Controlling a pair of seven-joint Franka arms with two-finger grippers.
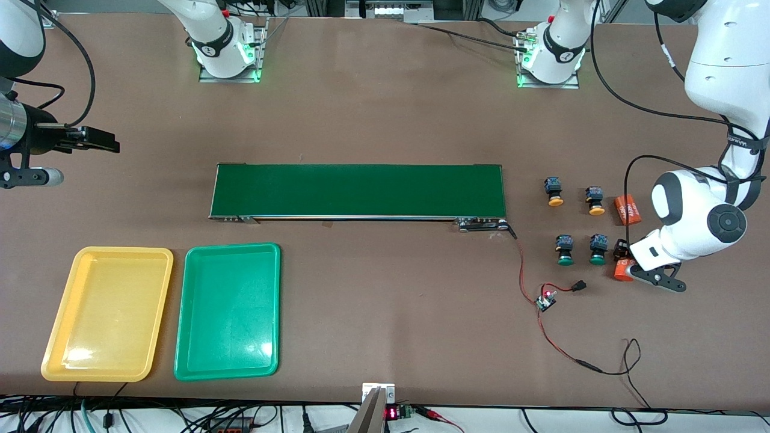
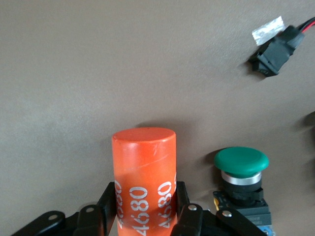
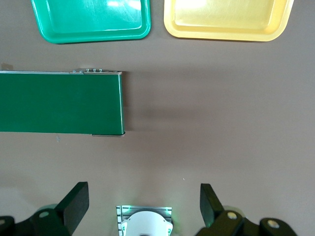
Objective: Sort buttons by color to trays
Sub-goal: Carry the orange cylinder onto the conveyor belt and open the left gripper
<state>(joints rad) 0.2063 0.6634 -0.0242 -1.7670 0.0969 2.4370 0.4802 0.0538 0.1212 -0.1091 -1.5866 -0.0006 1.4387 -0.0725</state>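
Yellow tray [image 1: 107,313] and green tray [image 1: 228,310], nearest the camera, lie empty, well apart from four buttons [image 1: 576,224] off the conveyor belt [image 1: 358,190]'s left-arm end. Left gripper [image 2: 145,209] is clamped on an orange cylinder [image 2: 144,172] just beside a green button [image 2: 241,179], not a task item: carrying it missorts. Right gripper [image 3: 142,201] waits, jaws apart, beside the belt's right-arm end

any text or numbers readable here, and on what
"4680", printed twice on the orange cylinder between the left gripper's fingers.
White print on the other orange cylinder beside the yellow buttons: too small to read.
Red digits on the display at the table's near edge: unreadable.
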